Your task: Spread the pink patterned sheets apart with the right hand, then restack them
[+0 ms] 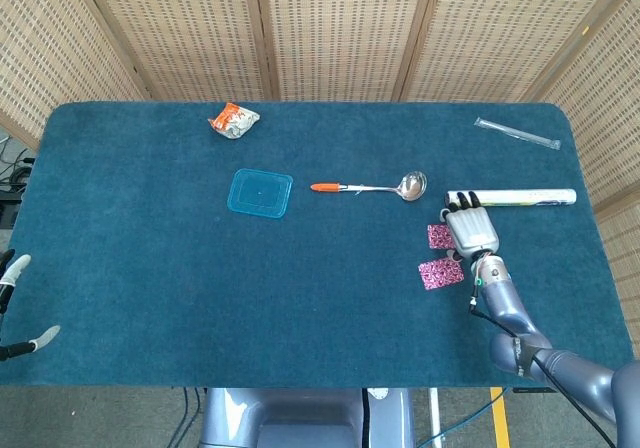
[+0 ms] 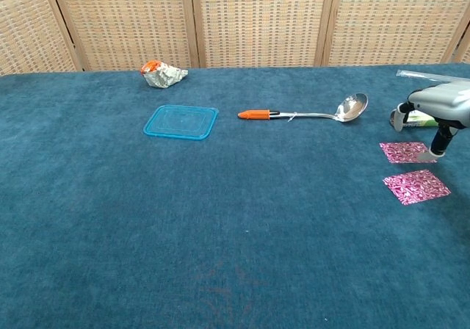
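Two pink patterned sheets lie apart on the blue cloth near the right edge. The far sheet (image 1: 437, 236) (image 2: 402, 152) is partly hidden in the head view by my right hand (image 1: 470, 230) (image 2: 440, 107), which hovers palm down over its right side and holds nothing. One finger (image 2: 438, 142) points down at that sheet's right edge; whether it touches is unclear. The near sheet (image 1: 440, 274) (image 2: 416, 186) lies free in front of it. Of my left hand (image 1: 20, 303) only two spread fingertips show at the table's left edge, with nothing between them.
A white and green tube (image 1: 515, 198) (image 2: 418, 117) lies just beyond the right hand. A ladle with an orange handle (image 1: 370, 186) (image 2: 305, 113), a blue lid (image 1: 260, 192) (image 2: 181, 121), a crumpled wrapper (image 1: 233, 120) (image 2: 163, 73) and a clear packet (image 1: 516, 133) lie further off.
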Controlling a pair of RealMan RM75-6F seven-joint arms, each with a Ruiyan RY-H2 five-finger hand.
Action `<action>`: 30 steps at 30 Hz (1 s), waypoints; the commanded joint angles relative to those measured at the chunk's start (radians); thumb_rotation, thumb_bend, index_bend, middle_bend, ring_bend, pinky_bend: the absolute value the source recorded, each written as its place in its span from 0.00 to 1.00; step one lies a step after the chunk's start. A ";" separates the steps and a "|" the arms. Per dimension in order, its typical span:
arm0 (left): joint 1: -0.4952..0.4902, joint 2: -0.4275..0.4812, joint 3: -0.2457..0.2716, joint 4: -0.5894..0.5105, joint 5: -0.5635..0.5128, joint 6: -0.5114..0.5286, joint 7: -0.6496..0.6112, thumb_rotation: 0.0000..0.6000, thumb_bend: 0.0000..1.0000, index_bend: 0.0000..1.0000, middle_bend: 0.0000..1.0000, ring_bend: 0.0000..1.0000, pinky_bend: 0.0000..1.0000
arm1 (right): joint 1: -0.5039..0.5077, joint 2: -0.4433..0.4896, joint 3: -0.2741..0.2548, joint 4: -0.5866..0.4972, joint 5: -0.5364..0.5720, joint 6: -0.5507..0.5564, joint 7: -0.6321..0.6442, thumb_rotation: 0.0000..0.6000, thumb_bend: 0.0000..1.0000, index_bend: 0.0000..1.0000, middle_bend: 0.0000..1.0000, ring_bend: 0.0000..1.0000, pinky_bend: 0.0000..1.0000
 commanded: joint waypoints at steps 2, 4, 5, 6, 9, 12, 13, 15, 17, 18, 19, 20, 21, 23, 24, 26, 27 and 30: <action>0.000 0.000 0.000 0.000 0.000 0.001 0.000 0.78 0.00 0.07 0.00 0.00 0.00 | 0.001 -0.012 0.000 0.023 0.001 -0.006 0.004 1.00 0.25 0.30 0.23 0.00 0.00; 0.001 0.000 0.000 0.001 0.000 0.002 0.000 0.78 0.00 0.07 0.00 0.00 0.00 | 0.000 -0.019 0.000 0.038 0.002 -0.009 0.008 1.00 0.25 0.30 0.23 0.00 0.00; 0.001 0.000 0.000 0.001 0.000 0.002 0.000 0.78 0.00 0.07 0.00 0.00 0.00 | 0.000 -0.022 0.000 0.043 0.001 -0.010 0.009 1.00 0.24 0.30 0.23 0.00 0.00; 0.001 0.000 -0.001 0.001 0.000 0.002 0.000 0.79 0.00 0.07 0.00 0.00 0.00 | 0.000 -0.024 -0.001 0.048 -0.001 -0.011 0.009 1.00 0.24 0.30 0.23 0.00 0.00; 0.001 0.001 -0.001 0.000 -0.001 0.003 0.001 0.78 0.00 0.07 0.00 0.00 0.00 | -0.001 -0.030 -0.002 0.061 -0.007 -0.014 0.015 1.00 0.25 0.30 0.23 0.00 0.00; 0.002 0.001 -0.001 -0.001 -0.001 0.003 0.002 0.78 0.00 0.07 0.00 0.00 0.00 | -0.002 -0.033 -0.004 0.070 -0.015 -0.015 0.020 1.00 0.25 0.30 0.23 0.00 0.00; 0.002 0.001 0.000 -0.001 0.000 0.002 0.002 0.78 0.00 0.07 0.00 0.00 0.00 | -0.003 -0.034 -0.004 0.072 -0.017 -0.015 0.021 1.00 0.25 0.30 0.23 0.00 0.00; 0.001 0.001 0.000 -0.002 0.000 0.002 0.003 0.78 0.00 0.07 0.00 0.00 0.00 | -0.004 -0.037 -0.005 0.077 -0.019 -0.018 0.024 1.00 0.24 0.30 0.23 0.00 0.00; 0.002 0.001 0.000 -0.001 0.000 0.003 0.003 0.79 0.00 0.07 0.00 0.00 0.00 | -0.005 -0.040 -0.006 0.084 -0.022 -0.021 0.026 1.00 0.25 0.30 0.23 0.00 0.00; 0.002 0.001 0.000 -0.001 0.000 0.003 0.003 0.79 0.00 0.07 0.00 0.00 0.00 | -0.005 -0.042 -0.006 0.088 -0.023 -0.022 0.027 1.00 0.25 0.30 0.23 0.00 0.00; 0.002 0.001 0.000 -0.001 0.000 0.003 0.003 0.79 0.00 0.07 0.00 0.00 0.00 | -0.005 -0.042 -0.006 0.090 -0.023 -0.023 0.028 1.00 0.24 0.30 0.23 0.00 0.00; 0.003 0.001 0.000 -0.001 -0.001 0.003 0.003 0.79 0.00 0.07 0.00 0.00 0.00 | -0.005 -0.044 -0.006 0.094 -0.024 -0.024 0.028 1.00 0.24 0.30 0.23 0.00 0.00; 0.002 0.001 0.000 -0.001 0.000 0.003 0.003 0.79 0.00 0.07 0.00 0.00 0.00 | -0.005 -0.046 -0.006 0.098 -0.025 -0.025 0.028 1.00 0.24 0.30 0.23 0.00 0.00; 0.002 0.001 0.001 0.000 0.000 0.002 0.002 0.79 0.00 0.07 0.00 0.00 0.00 | -0.006 -0.050 -0.006 0.104 -0.025 -0.027 0.028 1.00 0.25 0.30 0.23 0.00 0.00; 0.003 0.001 0.001 0.000 0.000 0.002 0.002 0.79 0.00 0.07 0.00 0.00 0.00 | -0.006 -0.052 -0.006 0.108 -0.025 -0.029 0.028 1.00 0.25 0.30 0.23 0.00 0.00; 0.003 0.001 0.000 0.000 -0.001 0.002 0.001 0.79 0.00 0.07 0.00 0.00 0.00 | -0.005 -0.056 -0.006 0.115 -0.027 -0.032 0.027 1.00 0.25 0.30 0.23 0.00 0.00; 0.003 0.001 0.000 0.001 -0.001 0.002 0.001 0.78 0.00 0.07 0.00 0.00 0.00 | -0.005 -0.058 -0.005 0.118 -0.027 -0.033 0.027 1.00 0.25 0.30 0.23 0.00 0.00; 0.002 0.001 0.000 0.001 -0.001 0.001 0.001 0.78 0.00 0.07 0.00 0.00 0.00 | -0.004 -0.061 -0.003 0.125 -0.027 -0.036 0.026 1.00 0.24 0.30 0.23 0.00 0.00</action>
